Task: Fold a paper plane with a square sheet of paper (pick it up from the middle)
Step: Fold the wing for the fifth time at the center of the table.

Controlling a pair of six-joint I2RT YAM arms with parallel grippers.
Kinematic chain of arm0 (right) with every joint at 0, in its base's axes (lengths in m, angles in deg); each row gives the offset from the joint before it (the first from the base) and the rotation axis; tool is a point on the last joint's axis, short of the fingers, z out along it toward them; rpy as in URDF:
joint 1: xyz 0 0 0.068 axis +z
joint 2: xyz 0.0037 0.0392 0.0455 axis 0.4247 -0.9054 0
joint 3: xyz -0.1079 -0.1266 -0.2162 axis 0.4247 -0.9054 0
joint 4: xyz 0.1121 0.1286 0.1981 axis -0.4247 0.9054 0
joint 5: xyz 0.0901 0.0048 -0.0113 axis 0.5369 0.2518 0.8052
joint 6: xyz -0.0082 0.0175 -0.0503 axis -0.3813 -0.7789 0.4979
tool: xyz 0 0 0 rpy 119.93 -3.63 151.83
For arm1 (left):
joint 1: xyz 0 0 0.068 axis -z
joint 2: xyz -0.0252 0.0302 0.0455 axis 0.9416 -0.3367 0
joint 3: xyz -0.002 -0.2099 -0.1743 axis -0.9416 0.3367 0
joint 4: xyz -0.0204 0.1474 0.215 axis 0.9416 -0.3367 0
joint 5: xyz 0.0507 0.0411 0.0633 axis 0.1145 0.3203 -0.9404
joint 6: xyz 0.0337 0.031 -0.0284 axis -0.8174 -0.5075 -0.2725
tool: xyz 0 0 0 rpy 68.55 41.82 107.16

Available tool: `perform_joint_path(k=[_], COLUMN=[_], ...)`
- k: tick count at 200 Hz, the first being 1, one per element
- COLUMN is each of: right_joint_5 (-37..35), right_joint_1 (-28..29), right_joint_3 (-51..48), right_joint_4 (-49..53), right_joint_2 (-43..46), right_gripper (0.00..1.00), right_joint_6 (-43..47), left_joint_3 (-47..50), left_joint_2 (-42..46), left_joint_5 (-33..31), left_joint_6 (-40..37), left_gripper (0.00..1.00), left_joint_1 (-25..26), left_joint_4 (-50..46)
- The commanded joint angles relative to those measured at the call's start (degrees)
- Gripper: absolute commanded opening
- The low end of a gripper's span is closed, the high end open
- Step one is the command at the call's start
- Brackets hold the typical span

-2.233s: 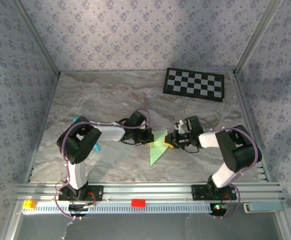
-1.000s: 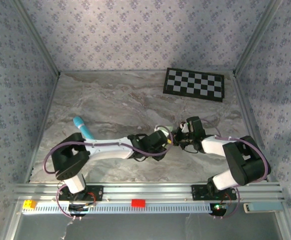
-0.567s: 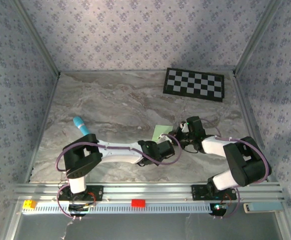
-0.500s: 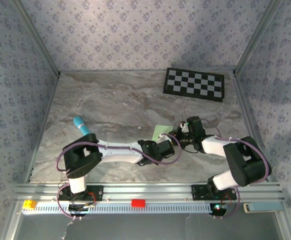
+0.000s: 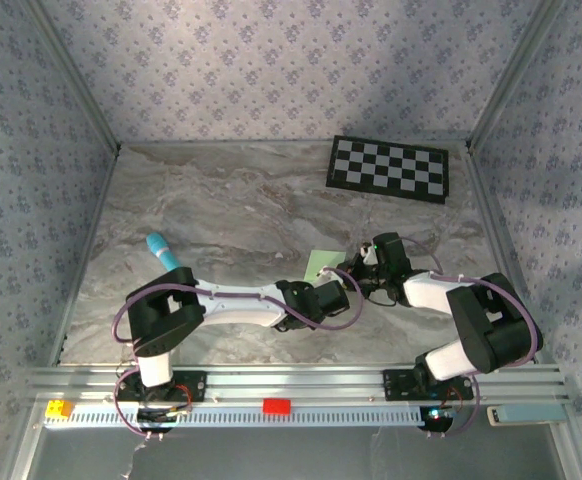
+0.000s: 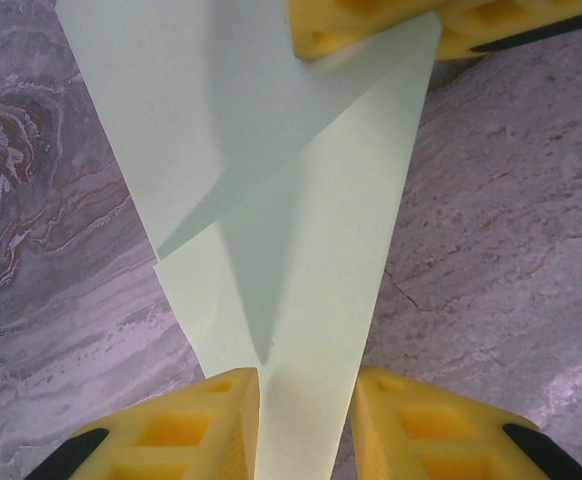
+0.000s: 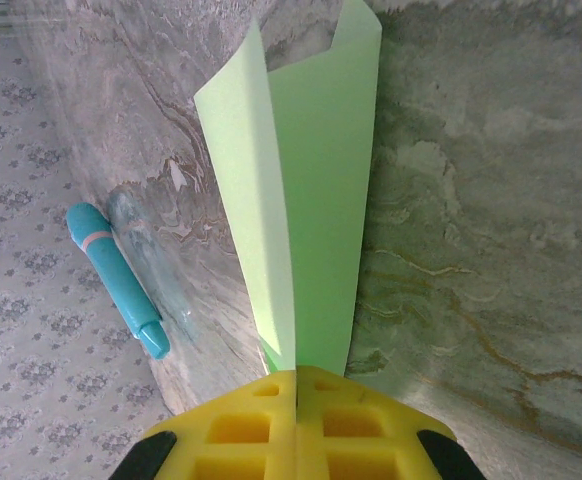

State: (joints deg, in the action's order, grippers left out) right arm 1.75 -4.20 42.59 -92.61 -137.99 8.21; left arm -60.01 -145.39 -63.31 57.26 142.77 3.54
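Marble table (image 5: pixel 221 200): right claw (image 7: pixel 296 378) pinches paper plane (image 7: pixel 316 200).

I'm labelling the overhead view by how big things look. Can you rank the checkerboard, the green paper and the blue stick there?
1. Checkerboard, clearly the largest.
2 and 3. Blue stick and green paper: too close to rank, because much of the paper is hidden.

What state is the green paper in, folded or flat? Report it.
Folded. The paper overlaps in creased layers in the left wrist view, and two flaps spread from the right pincer, shut on it.
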Motion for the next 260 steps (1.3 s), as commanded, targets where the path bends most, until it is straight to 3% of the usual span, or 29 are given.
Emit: perform_joint_path(k=[1, 34, 149, 182, 260], right_joint_5=[-0.13, -0.27, -0.68, -1.52, -1.35], right_joint_1=[0.12, 0.14, 0.22, 0.28, 0.32], right_joint_3=[0.98, 1.00, 0.85, 0.99, 1.22], right_joint_4=[1.10, 1.15, 2.15, 4.27, 4.87], right_joint_2=[1.03, 1.08, 1.16, 2.27, 2.47], right_gripper=[0.01, 0.01, 0.03, 0.06, 0.02], right_joint_6=[-0.70, -0.70, -0.18, 1.04, 1.41], left_joint_3=[-0.37, -0.63, 0.03, 0.83, 2.24], left_joint_2=[-1.05, -1.34, -0.91, -0.95, 1.50], left_joint_5=[-1.61, -1.78, -0.61, 0.97, 1.78], left_joint_6=[-0.83, -1.12, -0.02, 1.63, 2.00], left_gripper=[0.28, 0.18, 0.08, 0.09, 0.19], left_joint_1=[0.22, 0.24, 0.17, -0.25, -0.62], left_joint_4=[-1.37, -1.54, 0.18, 1.31, 4.42])
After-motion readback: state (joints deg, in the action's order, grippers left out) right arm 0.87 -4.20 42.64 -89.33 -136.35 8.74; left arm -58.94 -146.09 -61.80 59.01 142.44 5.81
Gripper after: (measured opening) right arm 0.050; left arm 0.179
